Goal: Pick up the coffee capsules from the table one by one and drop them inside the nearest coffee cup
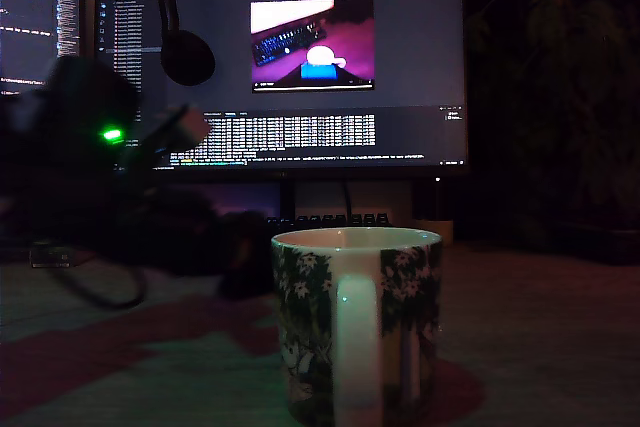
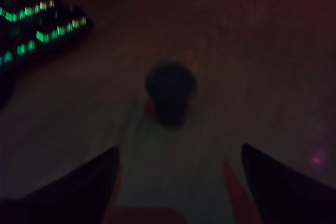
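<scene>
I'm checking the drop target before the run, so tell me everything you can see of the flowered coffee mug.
The coffee cup is a white, ceramic-looking mug printed with dark green leaves and white flowers, with a pale rim. It stands upright on a reddish patch of the table, close to the exterior camera, its plain white handle facing that view. Its inside cannot be seen; nothing else appears to touch it.

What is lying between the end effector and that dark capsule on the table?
Only bare table: the wrist view shows nothing else between the open end effector and the dark capsule.
</scene>
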Tool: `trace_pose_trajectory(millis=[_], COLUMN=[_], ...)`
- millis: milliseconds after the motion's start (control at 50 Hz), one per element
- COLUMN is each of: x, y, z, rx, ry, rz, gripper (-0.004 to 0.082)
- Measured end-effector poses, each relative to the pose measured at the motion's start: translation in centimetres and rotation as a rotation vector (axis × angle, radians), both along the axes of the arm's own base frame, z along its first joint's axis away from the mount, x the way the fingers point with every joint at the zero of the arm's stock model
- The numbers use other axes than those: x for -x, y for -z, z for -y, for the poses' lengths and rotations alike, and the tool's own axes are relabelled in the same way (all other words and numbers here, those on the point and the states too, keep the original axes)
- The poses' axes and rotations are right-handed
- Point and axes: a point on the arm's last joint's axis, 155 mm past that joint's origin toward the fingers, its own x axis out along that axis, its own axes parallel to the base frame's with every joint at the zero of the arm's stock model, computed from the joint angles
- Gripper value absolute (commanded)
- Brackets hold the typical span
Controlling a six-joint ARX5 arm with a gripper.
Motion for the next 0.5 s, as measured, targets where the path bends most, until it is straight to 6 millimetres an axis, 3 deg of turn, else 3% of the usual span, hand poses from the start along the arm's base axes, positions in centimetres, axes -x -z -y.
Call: trace_pose_trajectory(millis=[260,500], x=[-0.4,-2.2], y=[0.0,-0.4], z=[1.2,2.4], rx=[-0.018,0.004], ry=[0.015,0.003], rz=[-0.034,-0.039], gripper=[0.0677,0.0677])
